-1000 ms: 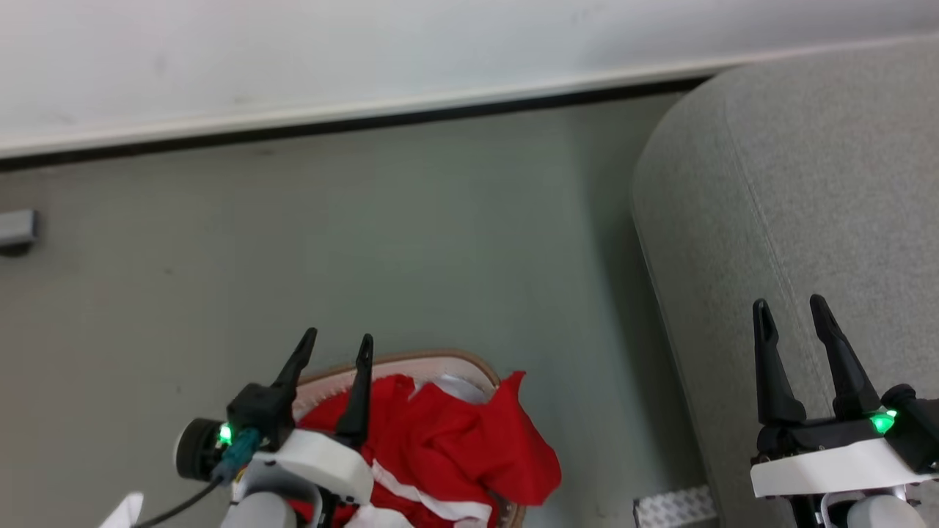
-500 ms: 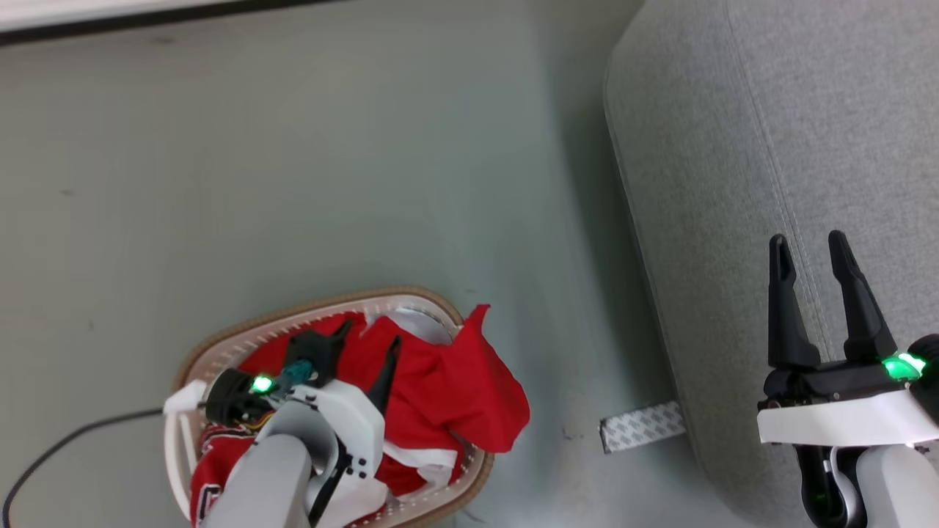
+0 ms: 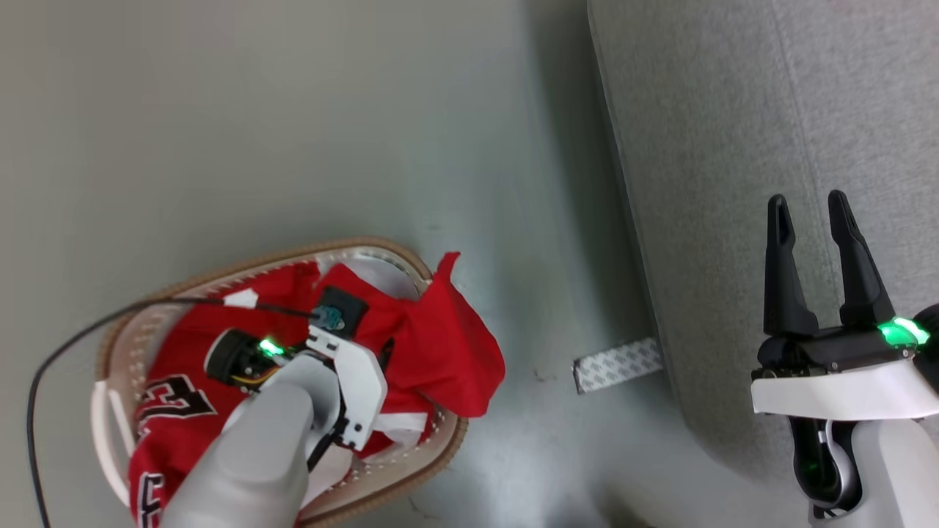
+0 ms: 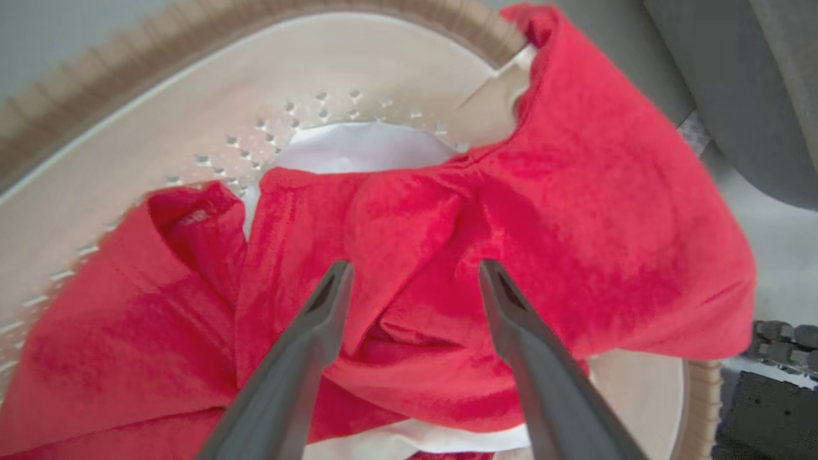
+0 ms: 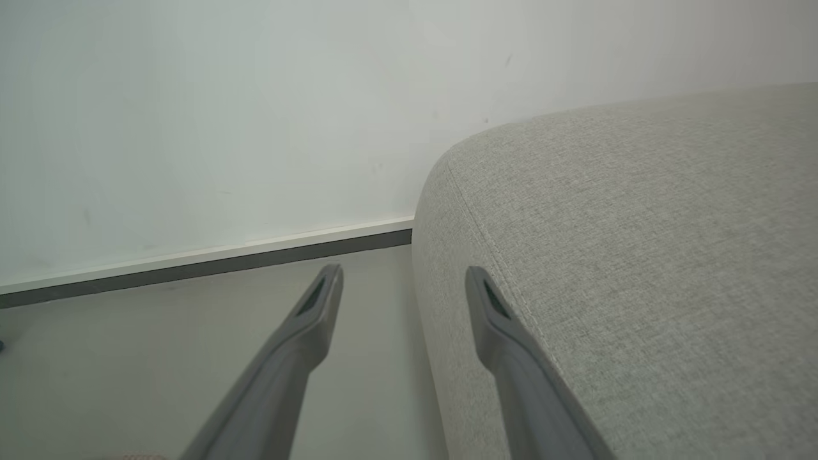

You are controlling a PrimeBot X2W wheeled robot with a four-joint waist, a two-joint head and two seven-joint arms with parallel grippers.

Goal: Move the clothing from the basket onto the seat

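Note:
The basket [image 3: 242, 260], white with a brown rim, stands on the floor at the lower left of the head view. Red clothing [image 3: 440, 345] fills it, and one fold hangs over the right rim. A red piece with black-and-white numerals [image 3: 176, 400] lies at its left end. My left forearm [image 3: 257, 455] reaches down into the basket. In the left wrist view my left gripper [image 4: 415, 267] is open, its fingers straddling a raised fold of the clothing [image 4: 575, 191], with white fabric [image 4: 358, 147] behind. My right gripper [image 3: 807, 199] hangs open and holds nothing above the seat's [image 3: 733, 147] left edge.
A grey patterned strip [image 3: 616, 364] lies on the floor between basket and seat. A black cable [image 3: 73, 337] runs off from my left wrist across the basket's left end. The right wrist view has a white wall and dark baseboard [image 5: 211, 259] beyond the seat [image 5: 639, 255].
The head camera has tilted down. My left gripper has dropped from above the basket's rim into the clothing, still open. The right gripper stays open over the seat.

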